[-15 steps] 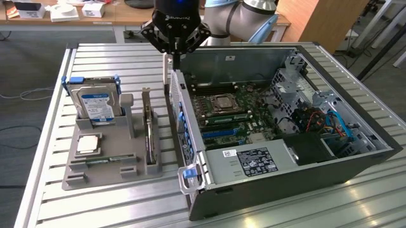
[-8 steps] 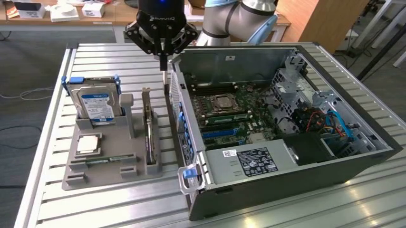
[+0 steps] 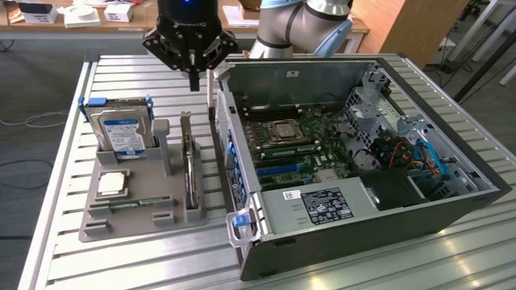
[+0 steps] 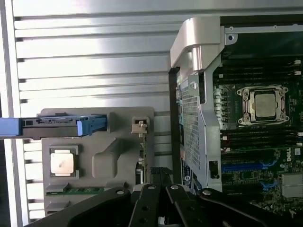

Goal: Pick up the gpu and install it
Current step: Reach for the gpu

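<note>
Slatted metal worktop (image 3: 121, 78) carries a grey holder (image 3: 121, 225) and an open computer case (image 3: 363, 238). Jaws hang shut and empty above it; the gpu (image 3: 190, 166) stands on edge in the holder below them, apart, untouched. Pick-up and install both appear left to do.

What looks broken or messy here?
Nothing stands out. The computer case lies open on its side, but tidily. In the grey holder, the hard drive stands upright, the gpu stands on edge in its slot, and the processor chip lies flat. Nothing looks spilled or cracked.
</note>
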You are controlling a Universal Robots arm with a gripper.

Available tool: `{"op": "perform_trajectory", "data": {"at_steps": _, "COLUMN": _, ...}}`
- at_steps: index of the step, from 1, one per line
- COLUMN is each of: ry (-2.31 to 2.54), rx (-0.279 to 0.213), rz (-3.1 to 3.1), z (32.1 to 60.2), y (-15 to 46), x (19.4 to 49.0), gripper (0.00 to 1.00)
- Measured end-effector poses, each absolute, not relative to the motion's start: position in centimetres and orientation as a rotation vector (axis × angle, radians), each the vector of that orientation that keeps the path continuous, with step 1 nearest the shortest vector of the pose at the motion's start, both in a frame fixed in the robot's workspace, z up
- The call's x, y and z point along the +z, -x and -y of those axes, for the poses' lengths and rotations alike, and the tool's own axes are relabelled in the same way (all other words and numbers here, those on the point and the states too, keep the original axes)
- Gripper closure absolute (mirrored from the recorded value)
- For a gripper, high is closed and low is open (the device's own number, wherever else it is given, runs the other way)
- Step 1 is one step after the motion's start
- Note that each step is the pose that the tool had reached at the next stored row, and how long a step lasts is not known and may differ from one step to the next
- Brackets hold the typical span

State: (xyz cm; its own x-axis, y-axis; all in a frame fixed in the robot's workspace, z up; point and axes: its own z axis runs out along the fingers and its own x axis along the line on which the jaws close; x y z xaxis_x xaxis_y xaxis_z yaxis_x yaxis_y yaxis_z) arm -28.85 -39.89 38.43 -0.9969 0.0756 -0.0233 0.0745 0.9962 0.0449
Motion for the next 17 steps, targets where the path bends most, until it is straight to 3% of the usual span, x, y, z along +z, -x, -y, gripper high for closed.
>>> {"op": "perform_trajectory", "data": {"at_steps": 9, "ry": -0.117, "rx": 0.069, "rz": -3.114, "z": 40.0, "y": 29.5, "x": 38.4, "gripper": 0.89}}
{"op": "perform_trajectory", "data": {"at_steps": 17, "ry": -0.117, "rx": 0.069, "rz": -3.114, "z": 42.1, "y": 29.5, "x": 38.4, "gripper": 0.89}}
